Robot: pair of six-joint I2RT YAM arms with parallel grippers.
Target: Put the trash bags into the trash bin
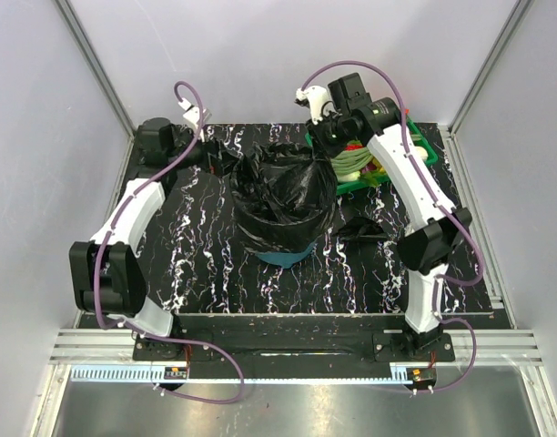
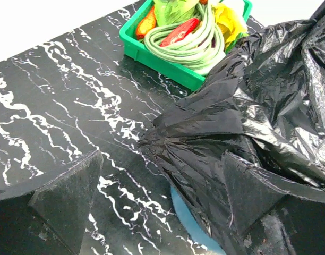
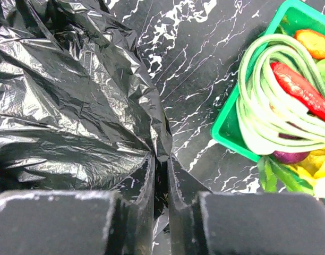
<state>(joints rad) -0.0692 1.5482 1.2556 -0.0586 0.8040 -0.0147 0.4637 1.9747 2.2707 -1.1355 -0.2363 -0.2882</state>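
Note:
The teal trash bin point(image 1: 280, 256) stands mid-table, its top and walls draped in a black trash bag point(image 1: 285, 193). My right gripper point(image 1: 320, 138) is at the bag's far right edge; in the right wrist view it point(image 3: 161, 158) is shut on a pinched fold of the bag point(image 3: 72, 101). My left gripper point(image 1: 220, 162) is at the bag's far left edge; in the left wrist view it point(image 2: 161, 156) is open, with the bag's edge point(image 2: 205, 133) by its right finger point(image 2: 250, 188) and a strip of the bin point(image 2: 190, 220) below. Another black bag point(image 1: 362, 224) lies on the table to the right of the bin.
A green tray point(image 1: 377, 178) of vegetables sits at the back right, close to my right gripper; it also shows in the left wrist view point(image 2: 157, 56) and the right wrist view point(image 3: 226, 135). White walls and metal rails enclose the black marbled table point(image 1: 206, 264).

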